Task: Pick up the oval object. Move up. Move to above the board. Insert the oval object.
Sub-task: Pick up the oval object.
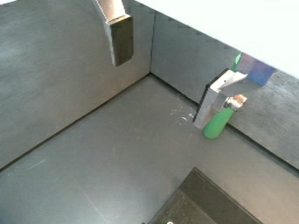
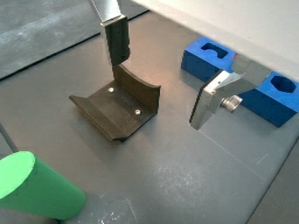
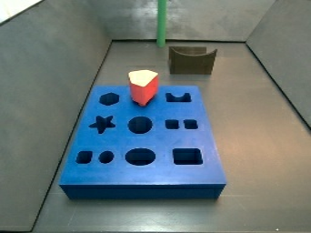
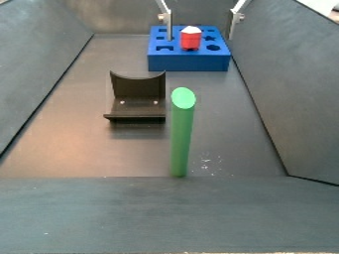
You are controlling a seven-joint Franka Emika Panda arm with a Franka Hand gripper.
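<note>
The oval object, a long green rod [image 4: 181, 134], stands upright on the dark floor, apart from everything; it also shows in the far side view [image 3: 162, 23] and in both wrist views [image 1: 218, 124] [image 2: 35, 188]. The board [image 3: 145, 150] is a thick blue block with shaped holes, also seen in a side view [image 4: 209, 58] and a wrist view [image 2: 208, 59]. My gripper [image 4: 201, 10] is open and empty, high up between the rod and the board. Its fingers [image 1: 121, 39] [image 2: 216, 101] stand wide apart with nothing between them.
A short red wedge with a cream top [image 3: 145, 87] [image 4: 191, 38] sits in the board. A dark olive notched holder [image 4: 133, 96] [image 3: 191, 59] [image 2: 117, 109] stands on the floor between rod and board. Grey walls [image 3: 73, 64] enclose the floor.
</note>
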